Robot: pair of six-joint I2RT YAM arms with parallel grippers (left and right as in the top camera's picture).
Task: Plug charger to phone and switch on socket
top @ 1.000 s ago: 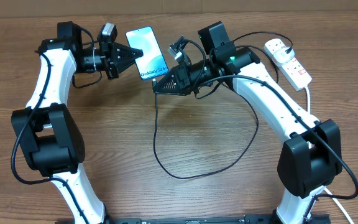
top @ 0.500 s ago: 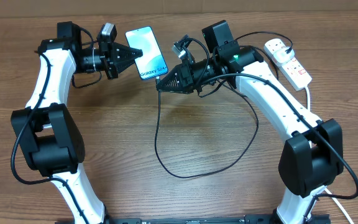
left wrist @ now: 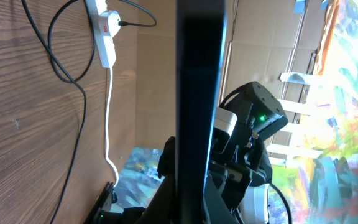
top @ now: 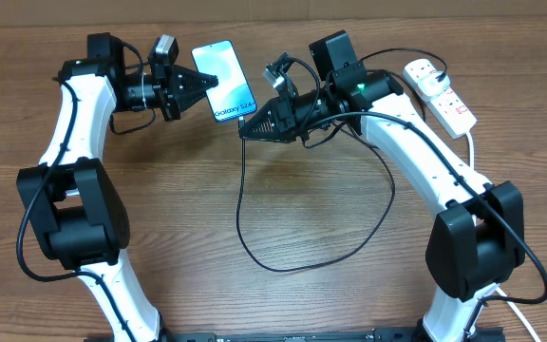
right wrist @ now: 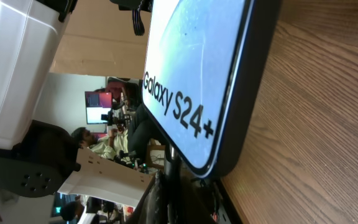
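Jaws first: my left gripper's (top: pixel 207 85) are clamped on a long edge of the phone (top: pixel 226 71), and my right gripper's (top: pixel 245 133) are pinched shut on the charger (top: pixel 238 199) at its connector end. Nearest me, the charger's black cable lies in a wide loop on the table (top: pixel 283 304). Further out, the tip sits right at the phone's "Galaxy" end; I cannot tell whether it is seated. Farthest, at the right, lies the socket (top: pixel 442 95), well apart from the phone.

The arms (top: pixel 69 123) are white tubes with bulky black joints (top: pixel 79 214). Thin black cables (top: pixel 20 228) trail along them. One green light (top: pixel 356 91) glows.
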